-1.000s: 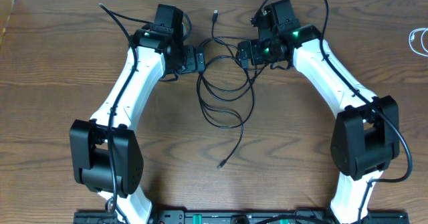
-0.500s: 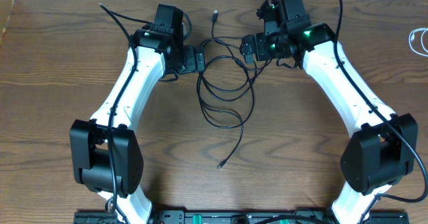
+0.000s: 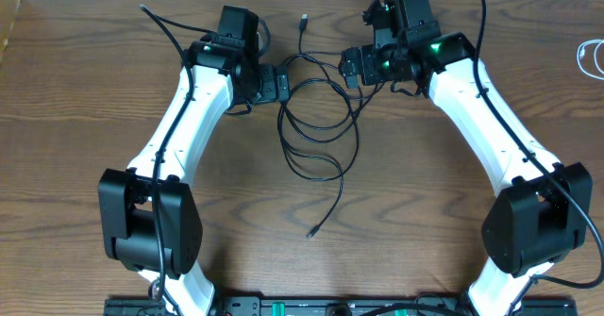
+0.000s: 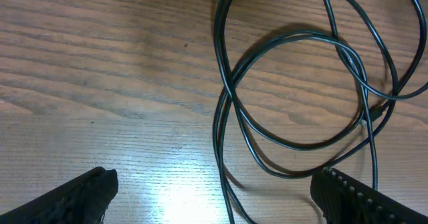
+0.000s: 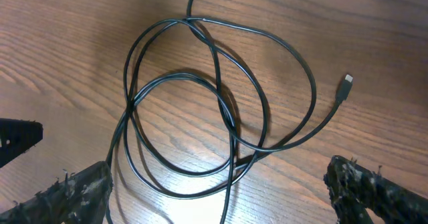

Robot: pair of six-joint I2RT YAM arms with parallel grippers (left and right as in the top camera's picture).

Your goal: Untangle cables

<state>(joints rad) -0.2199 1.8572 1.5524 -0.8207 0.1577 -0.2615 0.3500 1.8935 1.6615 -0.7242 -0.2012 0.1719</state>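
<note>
left gripper [image 4: 214,184]: fingers spread wide, holding nothing. Two strands of the black cable [image 4: 229,90] run into the gap between the fingertips.
right gripper [image 5: 221,184]: also spread wide and empty. One strand runs down the middle of its gap and others pass close to one finger.
black cable: loose coil of overlapping loops flat on the table [image 3: 425,241], directly between the two grippers. Each gripper's tips sit at the coil's edge, from opposite sides.
crossings: several strands bunch just ahead of the left fingers. The loops stack over each other ahead of the right fingers too.
ends: far plug [image 3: 303,20] lies beyond both grippers, outside the loops. The near plug [image 3: 311,233] ends a free tail that trails back toward the arm bases.
white cable [image 3: 590,57]: well off to the outer side of the right arm, apart from the coil, only partly in view.
key relation: the tangle's long axis runs plug to plug, square to the line joining the grippers. Neither arm is clearly nearer, since both already straddle strands.
next move, my read: each closes on a strand from a different loop, then they pull apart sideways.
risk: pinching two strands at once, or both gripping the same loop, would tighten the coil.
</note>
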